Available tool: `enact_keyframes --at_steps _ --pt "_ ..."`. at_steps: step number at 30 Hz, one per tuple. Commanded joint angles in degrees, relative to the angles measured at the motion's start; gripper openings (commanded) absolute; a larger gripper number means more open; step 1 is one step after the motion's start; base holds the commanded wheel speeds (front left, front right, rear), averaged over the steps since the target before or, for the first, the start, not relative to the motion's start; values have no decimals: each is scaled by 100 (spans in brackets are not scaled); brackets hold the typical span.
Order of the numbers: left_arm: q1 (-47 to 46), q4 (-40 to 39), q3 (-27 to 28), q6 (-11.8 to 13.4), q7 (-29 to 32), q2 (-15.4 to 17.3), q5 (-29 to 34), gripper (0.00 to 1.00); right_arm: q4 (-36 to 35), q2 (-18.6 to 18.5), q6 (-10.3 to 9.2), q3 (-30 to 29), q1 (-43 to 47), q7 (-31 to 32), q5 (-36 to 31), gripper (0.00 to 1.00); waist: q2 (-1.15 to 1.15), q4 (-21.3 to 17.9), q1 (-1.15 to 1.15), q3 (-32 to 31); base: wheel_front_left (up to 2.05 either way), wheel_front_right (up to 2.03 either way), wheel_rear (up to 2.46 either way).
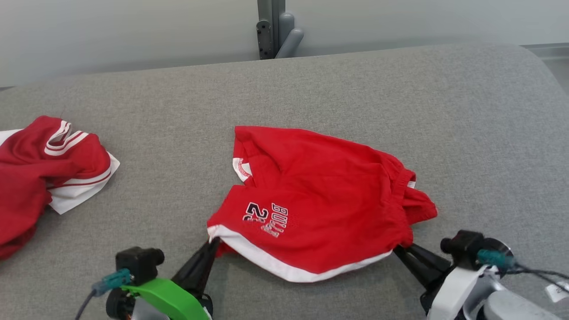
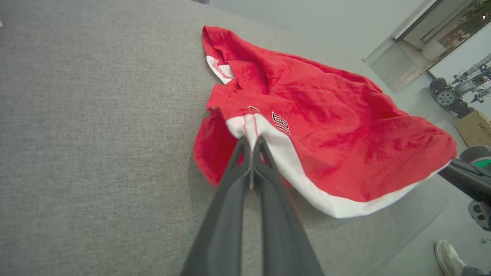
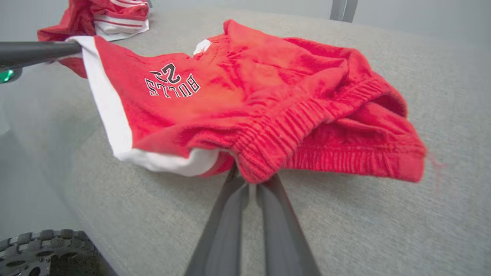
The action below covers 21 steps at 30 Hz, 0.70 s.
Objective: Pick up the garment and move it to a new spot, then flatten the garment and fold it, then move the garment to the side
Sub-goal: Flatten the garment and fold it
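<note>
Garment [image 1: 320,195] looks light and limp: left end effector [image 2: 251,140] pinched shut on near-left hem corner, right end effector [image 3: 249,180] likewise on near-right waistband.

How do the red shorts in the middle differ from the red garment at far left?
The red shorts lie spread out; the striped garment is bunched up. The red shorts carry dark lettering; the striped garment shows red-and-white stripes. The left gripper and right gripper pinch the near edge of the red shorts; nothing touches the striped garment. Both are red with white trim, on the grey surface.
</note>
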Motion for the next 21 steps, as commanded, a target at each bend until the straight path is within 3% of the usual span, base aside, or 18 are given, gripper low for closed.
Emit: enact_keyframes --at_steps 1,7,12,17,21 --pt "55 -320 129 75 73 136 -74 0 -448 -276 -7 -61 66 227 501 0 59 -69 0 -39 0 0 0" --pt "36 -1930 568 448 618 484 -393 0 -2580 -1327 -5 -734 178 1393 2501 0 59 -262 0 -95 0 0 0" --pt "-369 -2868 868 703 1239 740 -683 0 -3597 -1917 -3 -1452 13 2157 3764 0 59 -367 0 44 0 0 0" --pt "-1461 -3083 1079 785 1913 978 -984 0 -3799 -2276 -3 -2199 -577 2777 4520 0 59 -310 0 454 0 0 0" --pt "-2803 -2619 1113 747 2428 1063 -1157 0 -3403 -2255 -3 -2532 -1547 3217 4343 0 59 -204 0 1004 0 0 0"
